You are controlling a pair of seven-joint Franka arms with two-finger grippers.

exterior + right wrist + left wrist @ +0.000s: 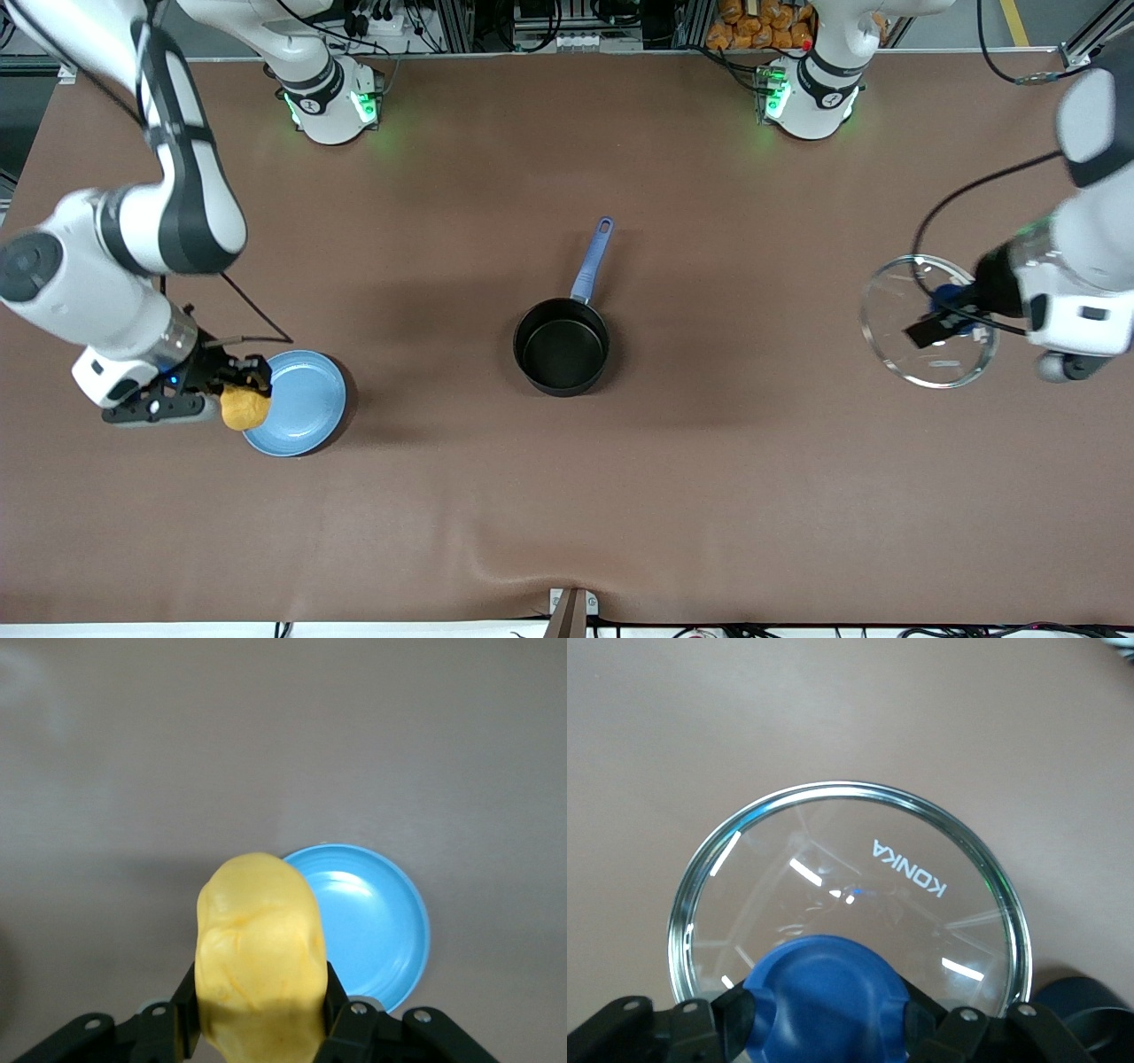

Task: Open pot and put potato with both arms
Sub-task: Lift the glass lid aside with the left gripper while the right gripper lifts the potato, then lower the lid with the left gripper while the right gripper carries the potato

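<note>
Lid [850,904] marked KONKA, knob pinched by left gripper [824,1010], right gripper [257,1028] pinching potato [257,966].

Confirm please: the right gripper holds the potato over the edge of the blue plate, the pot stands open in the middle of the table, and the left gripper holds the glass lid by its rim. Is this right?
Not quite. The left gripper holds the glass lid by its blue knob, not by its rim; the left wrist view shows this. The rest is correct.
</note>
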